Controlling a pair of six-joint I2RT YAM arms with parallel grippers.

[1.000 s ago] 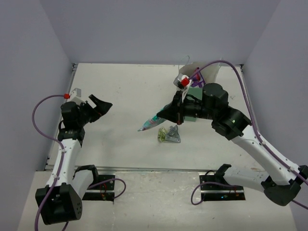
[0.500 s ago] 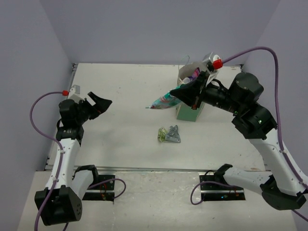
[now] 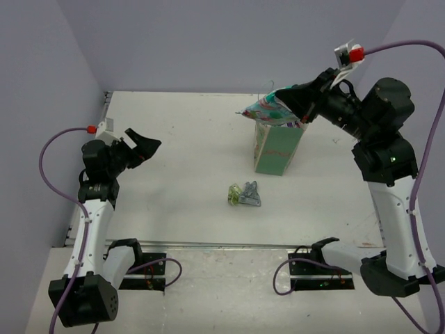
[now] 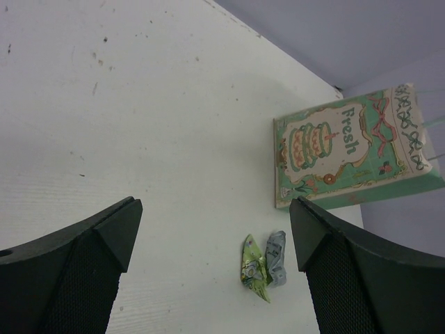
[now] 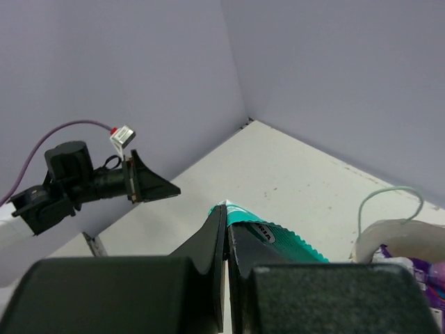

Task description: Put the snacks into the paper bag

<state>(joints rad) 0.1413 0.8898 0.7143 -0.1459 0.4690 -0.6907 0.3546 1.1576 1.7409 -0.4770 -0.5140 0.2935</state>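
Note:
My right gripper [image 3: 290, 101] is shut on a teal snack packet [image 3: 268, 111], held up in the air over the open top of the mint-green paper bag [image 3: 277, 148]. In the right wrist view the packet [image 5: 285, 236] sticks out from between the closed fingers, with the bag's cream rim [image 5: 389, 236] and a purple packet [image 5: 424, 268] inside at the lower right. A small green packet [image 3: 236, 195] and a silver one [image 3: 252, 195] lie together on the table in front of the bag. My left gripper [image 3: 142, 148] hangs open and empty at the far left, looking at both small packets [image 4: 263, 268].
The bag's printed side [image 4: 341, 149] faces the left wrist camera, and a thin white handle [image 5: 386, 198] arches above its rim. Purple walls close in the white table [image 3: 181, 153] at the back and both sides. A metal rail [image 3: 208, 245] runs along the near edge.
My right arm has lifted the teal packet from well above the table, near the small packets, up and back to above the bag's mouth. The left arm has barely moved.

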